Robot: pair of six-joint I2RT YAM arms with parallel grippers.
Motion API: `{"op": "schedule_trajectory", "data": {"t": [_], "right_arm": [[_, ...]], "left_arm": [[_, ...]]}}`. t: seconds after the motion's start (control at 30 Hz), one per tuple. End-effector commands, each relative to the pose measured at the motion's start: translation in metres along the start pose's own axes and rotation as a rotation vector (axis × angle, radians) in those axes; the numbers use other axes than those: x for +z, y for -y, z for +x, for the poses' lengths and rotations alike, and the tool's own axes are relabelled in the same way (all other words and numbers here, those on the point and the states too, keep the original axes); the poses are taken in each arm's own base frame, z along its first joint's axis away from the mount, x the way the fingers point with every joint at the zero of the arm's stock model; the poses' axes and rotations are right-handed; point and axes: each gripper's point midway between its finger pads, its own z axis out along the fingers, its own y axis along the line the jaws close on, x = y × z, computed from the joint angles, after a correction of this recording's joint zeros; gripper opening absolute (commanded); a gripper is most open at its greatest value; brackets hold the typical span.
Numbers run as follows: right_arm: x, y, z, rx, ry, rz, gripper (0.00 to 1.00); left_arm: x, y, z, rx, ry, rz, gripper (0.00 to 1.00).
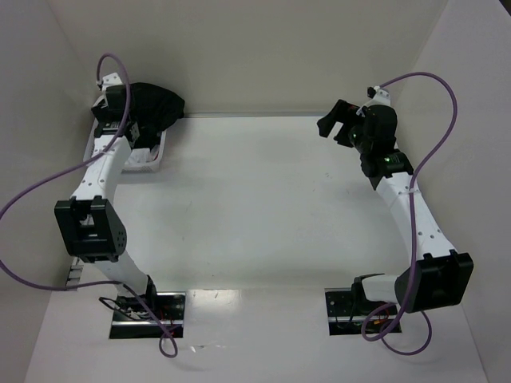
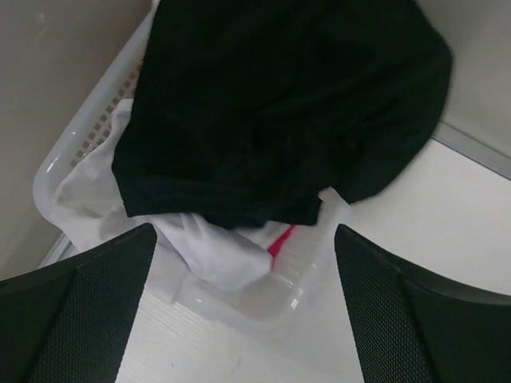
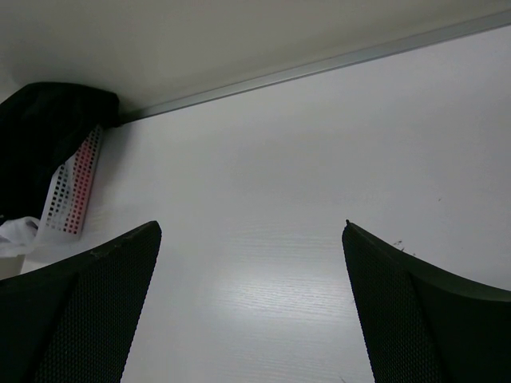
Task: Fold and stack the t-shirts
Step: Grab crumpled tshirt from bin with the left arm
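A white worktop [image 1: 263,199] walled in by plain white panels carries everything here, and most of it lies bare. The large plain black cloth t-shirt [image 2: 279,104] is heaped on top of a white slotted plastic basket [image 2: 84,132]. It sits directly beneath and ahead of the left end effector [image 2: 243,235], which hovers with its fingers spread wide and nothing between them. Below the black hem, nearest that end effector, a crumpled white cloth t-shirt [image 2: 211,243] spills over the basket's near rim. A thin sliver of red cloth [image 2: 281,238] shows just beside it. The right end effector [image 3: 251,227] is raised over bare worktop, with the basket well apart, far off to its left. Its fingers are likewise wide apart and empty.

The step in hand looks like drawing the black shirt out of the basket. To do it well, I judge the left end effector should come down on black cloth alone. A raised fold near the middle of the heap is a better target than the hem, where white cloth lies right underneath. It should then lift high enough to clear the rim before carrying the shirt to the open worktop. Catching the basket wall or the white shirt would likely drag them along.

Counted: one black shirt, one white shirt in view, one trace of red that may be a third shirt, one basket, and two end effectors.
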Motion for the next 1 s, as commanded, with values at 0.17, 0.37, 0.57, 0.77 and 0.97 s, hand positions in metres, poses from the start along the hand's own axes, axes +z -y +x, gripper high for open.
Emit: {"op": "schedule_trajectory", "data": {"t": [0.17, 0.37, 0.57, 0.77, 0.97], "right_arm": [[0.011, -0.008, 0.006, 0.010, -0.009, -0.040, 1.00], [0.019, -0.009, 0.011, 0.033, -0.026, -0.055, 1.00], [0.025, -0.006, 0.018, 0.035, -0.044, -0.046, 1.00], [0.030, -0.003, 0.024, 0.037, -0.061, -0.037, 1.00], [0.037, -0.002, 0.026, 0.046, -0.060, -0.037, 1.00]], "left_arm": [[0.059, -0.043, -0.003, -0.078, -0.003, -0.076, 1.00], [0.082, -0.028, 0.015, -0.025, -0.061, 0.020, 1.00], [0.100, -0.015, 0.035, 0.005, -0.115, 0.084, 1.00], [0.116, -0.014, 0.056, 0.024, -0.163, 0.081, 1.00], [0.122, -0.017, 0.064, 0.051, -0.180, 0.068, 0.87]]}}
